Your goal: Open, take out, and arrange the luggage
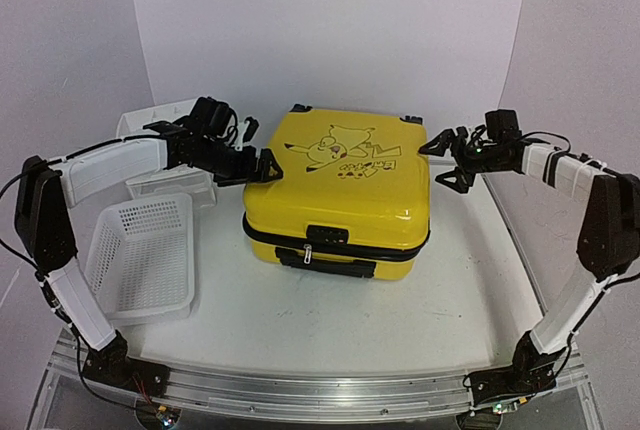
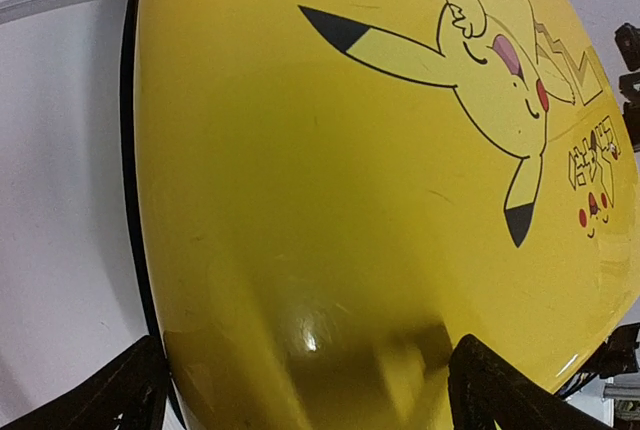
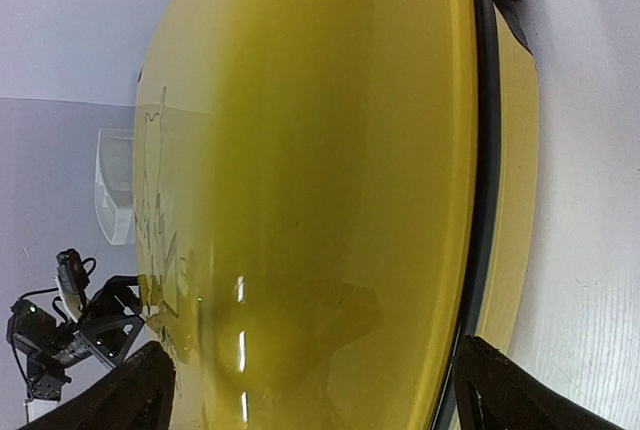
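Grippers: both spread wide, nothing held. L gripper (image 1: pixel 268 167) sits at the upper left edge of the suitcase (image 1: pixel 340 190); R gripper (image 1: pixel 433 168) sits at its upper right edge, approx. level w/ the lid. Contact w/ the shell cannot be told. Suitcase lies flat at centre of the table (image 1: pixel 330 335), lid closed, cartoon print up, handle side toward the arm bases, wheels at the far side. Wrist views: yellow shell spans the gap between each pair of fingers. Mesh basket (image 1: pixel 140 250) lies left of the suitcase, drawer unit (image 1: pixel 150 122) behind it.
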